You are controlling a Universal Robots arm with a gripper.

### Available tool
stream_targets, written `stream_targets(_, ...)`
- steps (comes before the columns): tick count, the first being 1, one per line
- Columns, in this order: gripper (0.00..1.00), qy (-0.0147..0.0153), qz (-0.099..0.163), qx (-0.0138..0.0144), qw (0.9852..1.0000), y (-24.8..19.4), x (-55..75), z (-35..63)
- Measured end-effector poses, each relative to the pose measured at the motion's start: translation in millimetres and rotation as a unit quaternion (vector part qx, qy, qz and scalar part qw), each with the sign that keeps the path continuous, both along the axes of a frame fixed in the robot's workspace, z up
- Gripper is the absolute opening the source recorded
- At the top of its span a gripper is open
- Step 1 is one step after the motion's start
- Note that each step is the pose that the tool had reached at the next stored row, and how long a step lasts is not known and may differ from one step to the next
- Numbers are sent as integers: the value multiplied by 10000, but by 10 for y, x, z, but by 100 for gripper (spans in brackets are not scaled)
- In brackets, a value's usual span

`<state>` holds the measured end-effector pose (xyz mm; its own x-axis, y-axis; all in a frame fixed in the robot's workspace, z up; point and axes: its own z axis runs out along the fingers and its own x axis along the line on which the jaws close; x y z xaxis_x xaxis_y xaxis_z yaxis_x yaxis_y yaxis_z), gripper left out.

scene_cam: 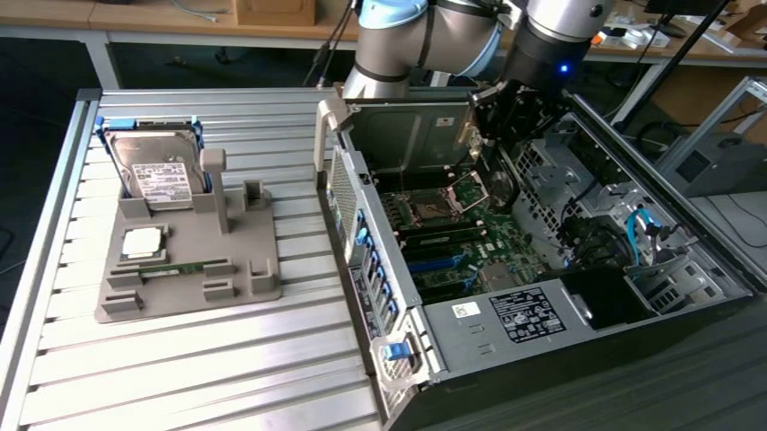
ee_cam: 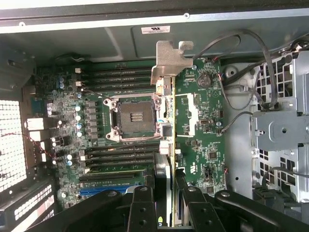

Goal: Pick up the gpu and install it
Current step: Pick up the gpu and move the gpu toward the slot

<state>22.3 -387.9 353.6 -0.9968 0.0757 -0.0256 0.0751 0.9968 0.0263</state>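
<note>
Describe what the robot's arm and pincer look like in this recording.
The arm is built of thick silver-grey tubes with pale blue caps at the joints; a small blue light glows near the wrist. Dark cables trail beside it. The pincer is black, with two chunky fingers carrying round bolt heads.

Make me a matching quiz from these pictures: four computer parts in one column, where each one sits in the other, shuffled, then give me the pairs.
Things
1. gpu
2. hard drive
3. memory stick
4. processor socket

Places
A. lying flat in the grey holder
B. on the motherboard, nothing in it
C. gripped edge-on in the claw, inside the open computer case
D. propped up in the grey holder, white label showing

Pairs: 1-C, 2-D, 3-A, 4-B
</note>
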Motion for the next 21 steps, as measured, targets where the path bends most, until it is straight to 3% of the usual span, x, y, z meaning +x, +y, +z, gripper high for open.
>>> stream_targets(21,27,0,0,-4,10000,0,45,-37)
